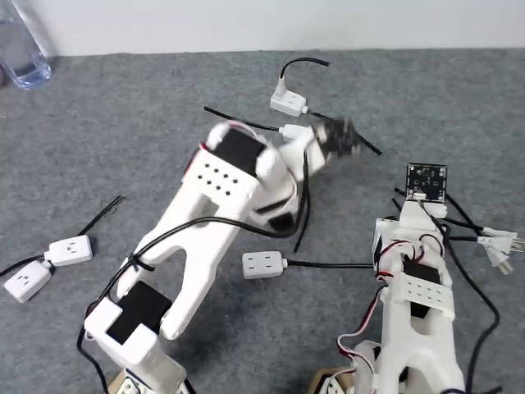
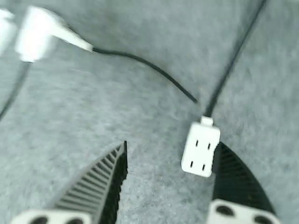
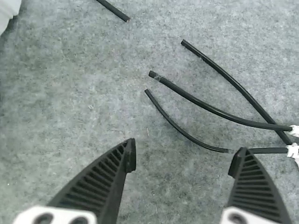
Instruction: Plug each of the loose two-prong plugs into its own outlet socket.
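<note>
- Left claw [image 2: 169, 154] hangs wide open above the grey mat [image 2: 117, 93], its two ribbed black fingers [image 2: 100, 186] spread well apart.
- Lying flat on the mat below those fingers is a small white socket [image 2: 201, 149]. It looks hard against the inner edge of one finger, but I cannot tell whether they touch. Its slots face up, and a black cord [image 2: 233, 65] runs away from its far end.
- Farther off on the mat is a blurred white piece [image 2: 39, 30] with its own short black cord [image 2: 140, 63], whose cut end stops near the socket's cord.
- Right claw [image 3: 186, 147] is also wide open and holds nothing. Three loose black cord ends [image 3: 187, 116] lie on the mat ahead of it.
- From the high view, the left arm [image 1: 221, 189] stretches from the near edge toward the far middle of the mat. The right arm [image 1: 418, 287] stands near the right side.
- A pronged white plug [image 1: 500, 242] lies just to the right of the right arm.
- The same white socket [image 1: 264, 264] lies between the two arms, its cord running toward the right arm.
- Two white blocks [image 1: 70, 250] rest close together at the left side.
- A clear bottle [image 1: 20, 49] stands at the far left corner.
</note>
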`<action>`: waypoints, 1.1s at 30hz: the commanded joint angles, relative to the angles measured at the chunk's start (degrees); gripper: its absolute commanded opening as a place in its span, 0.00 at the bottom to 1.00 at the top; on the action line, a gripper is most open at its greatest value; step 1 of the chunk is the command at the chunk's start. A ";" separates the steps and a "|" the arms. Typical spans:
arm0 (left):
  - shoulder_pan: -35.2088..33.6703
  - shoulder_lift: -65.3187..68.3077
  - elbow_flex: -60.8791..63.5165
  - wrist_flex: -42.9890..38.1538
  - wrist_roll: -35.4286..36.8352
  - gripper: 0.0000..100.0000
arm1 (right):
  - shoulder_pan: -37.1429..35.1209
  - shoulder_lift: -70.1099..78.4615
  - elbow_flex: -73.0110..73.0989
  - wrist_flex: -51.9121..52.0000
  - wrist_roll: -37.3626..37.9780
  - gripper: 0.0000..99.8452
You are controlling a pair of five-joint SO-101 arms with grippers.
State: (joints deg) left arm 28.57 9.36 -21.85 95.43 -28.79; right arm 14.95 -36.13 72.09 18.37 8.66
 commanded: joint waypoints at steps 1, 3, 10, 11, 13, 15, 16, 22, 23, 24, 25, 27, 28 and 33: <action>-0.53 -0.70 -16.84 5.45 8.26 0.28 | -0.75 -0.75 -1.58 -1.36 0.18 0.32; -2.90 -3.34 -21.85 5.27 13.45 0.28 | -1.10 -0.75 -1.58 -1.36 0.18 0.32; -14.77 -18.46 -13.49 5.10 19.52 0.28 | -2.24 -0.75 -1.49 -1.36 0.18 0.32; -17.32 -20.92 -10.15 5.01 19.87 0.28 | -2.24 -0.75 -1.49 -1.36 0.18 0.32; -22.51 -25.32 -4.09 4.92 20.48 0.28 | -2.33 -0.75 -1.49 -1.36 0.18 0.32; -28.22 -30.42 1.63 4.66 20.48 0.28 | -2.33 -0.75 -1.49 -1.36 0.18 0.32; -30.95 -33.05 4.62 3.87 20.48 0.28 | -2.33 -0.75 -1.49 -1.36 0.18 0.32; -42.29 -53.10 28.09 -4.22 15.91 0.28 | -3.91 -0.75 -1.41 -1.01 0.62 0.32; -43.43 -56.70 33.10 -6.15 15.74 0.28 | -4.18 -0.75 -1.41 -0.92 0.62 0.32; -44.75 -60.48 38.29 -8.44 15.74 0.28 | -4.53 -0.75 -1.32 -0.84 0.62 0.32; -45.89 -64.18 43.47 -11.08 15.74 0.28 | -4.97 -0.75 -1.14 -0.84 0.62 0.32; -48.18 -71.03 54.29 -16.97 15.65 0.28 | -5.85 -1.27 0.35 -1.27 0.62 0.32; -49.23 -74.20 59.82 -20.22 15.65 0.28 | -6.29 -1.36 0.70 -1.27 0.70 0.32; -54.86 -84.31 85.05 -38.24 13.80 0.28 | -6.29 -1.36 0.97 -1.19 0.79 0.32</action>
State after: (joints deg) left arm -23.56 -70.37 49.63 67.82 -14.11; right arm 8.97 -36.31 73.58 18.37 8.66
